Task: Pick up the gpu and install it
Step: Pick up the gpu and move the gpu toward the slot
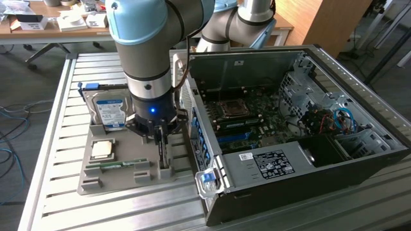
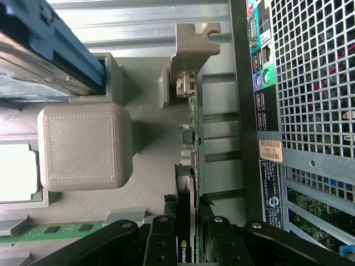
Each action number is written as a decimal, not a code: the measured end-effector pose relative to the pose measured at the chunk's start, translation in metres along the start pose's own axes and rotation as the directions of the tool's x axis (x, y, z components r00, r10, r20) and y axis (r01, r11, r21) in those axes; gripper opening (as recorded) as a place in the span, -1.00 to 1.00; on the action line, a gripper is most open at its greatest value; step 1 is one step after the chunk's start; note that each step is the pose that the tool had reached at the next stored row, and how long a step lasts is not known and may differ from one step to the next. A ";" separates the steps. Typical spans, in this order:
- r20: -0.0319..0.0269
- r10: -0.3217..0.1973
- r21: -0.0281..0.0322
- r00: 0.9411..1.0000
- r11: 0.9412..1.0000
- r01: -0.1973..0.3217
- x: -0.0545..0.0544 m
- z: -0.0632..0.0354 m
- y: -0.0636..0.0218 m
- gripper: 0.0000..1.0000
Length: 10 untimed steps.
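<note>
The gpu (image 1: 163,155) stands on its edge in a slot of the grey tray (image 1: 96,185), just beside the open computer case (image 1: 289,130). In the wrist view the gpu (image 2: 191,127) is a thin card seen edge-on, with its metal bracket (image 2: 194,44) at the far end. My gripper (image 1: 160,137) reaches straight down over the card. Its black fingers (image 2: 161,244) sit on both faces of the card, and the gripper (image 2: 186,246) is shut on it. The card still rests in the tray slot.
A blue-labelled hard drive (image 1: 109,110) stands at the tray's far end. A processor (image 1: 103,150) and a green memory stick (image 1: 119,165) lie in the tray. The case's motherboard (image 1: 244,115) lies exposed. The case's perforated rear panel (image 2: 310,83) runs close beside the card.
</note>
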<state>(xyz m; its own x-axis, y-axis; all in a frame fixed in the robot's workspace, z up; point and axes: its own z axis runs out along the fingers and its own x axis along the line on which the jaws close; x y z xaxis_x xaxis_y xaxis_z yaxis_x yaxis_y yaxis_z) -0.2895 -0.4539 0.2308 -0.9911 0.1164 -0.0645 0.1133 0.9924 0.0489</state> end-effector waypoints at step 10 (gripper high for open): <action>-0.002 -0.050 -0.003 0.999 0.999 0.050 0.000 0.0002 0.0000 -0.47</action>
<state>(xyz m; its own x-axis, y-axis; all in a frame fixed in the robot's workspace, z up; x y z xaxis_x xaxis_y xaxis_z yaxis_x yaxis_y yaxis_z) -0.2896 -0.4539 0.2305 -0.9957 0.0668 -0.0645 0.0637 0.9968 0.0490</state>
